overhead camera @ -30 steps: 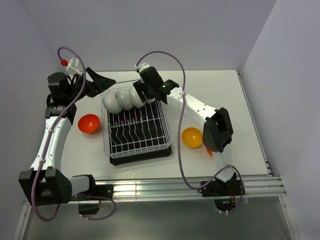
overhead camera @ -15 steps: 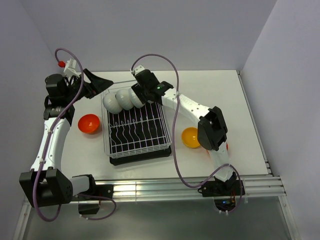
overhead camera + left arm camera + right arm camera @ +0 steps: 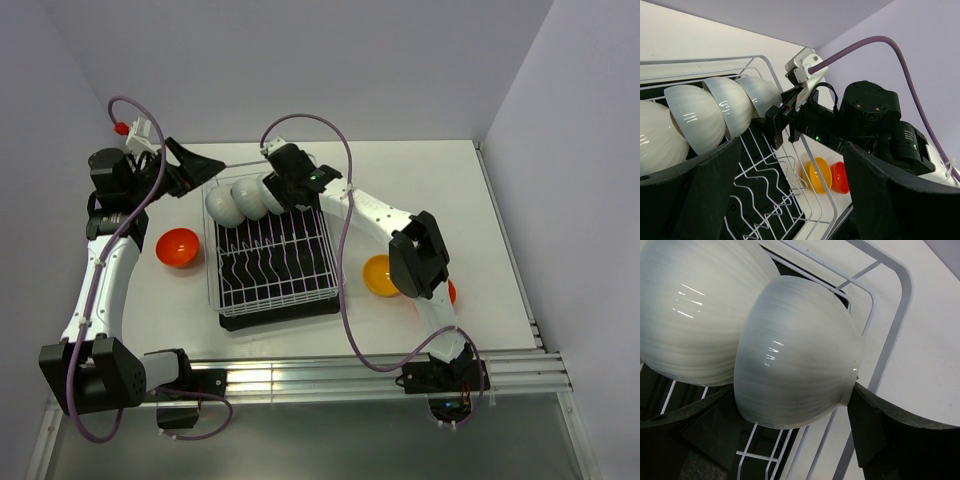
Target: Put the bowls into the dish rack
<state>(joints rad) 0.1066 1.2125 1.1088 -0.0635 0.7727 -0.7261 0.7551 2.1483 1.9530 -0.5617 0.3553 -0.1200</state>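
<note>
The right pincer [image 3: 284, 191] reaches over the far end of the dish rack [image 3: 275, 262], its jaws spread wide around the end white bowl [image 3: 795, 360]. In the right wrist view, one dark finger [image 3: 890, 435] touches that bowl's rim and the other sits low under its rounded side. Whether the fingers press on the bowl or only bracket it cannot be told. This bowl stands on edge in the rack's far right corner, just beside the wire rim and next to its neighbour.

The left wrist view shows it as the last in a row of white bowls [image 3: 695, 120], four in all, standing on edge along the rack's far end. The nearest bowl is cut off at the frame's left edge. From above, the right pincer covers the end bowl, so only three show.

The left pincer [image 3: 790, 150] hangs beyond the rack's far left corner, jaws wide apart, holding and touching nothing.

On the counter [image 3: 450, 180], a red-orange bowl [image 3: 178, 248] sits upright to the left of the rack, apart from it. A yellow-orange bowl [image 3: 380, 276] sits to the right, its edge partly covered by the right arm. Behind that arm only a sliver of a second red-orange bowl [image 3: 449, 292] shows, and whether these two touch is unclear. A black drip tray [image 3: 280, 315] peeks out under the rack's near edge.
</note>
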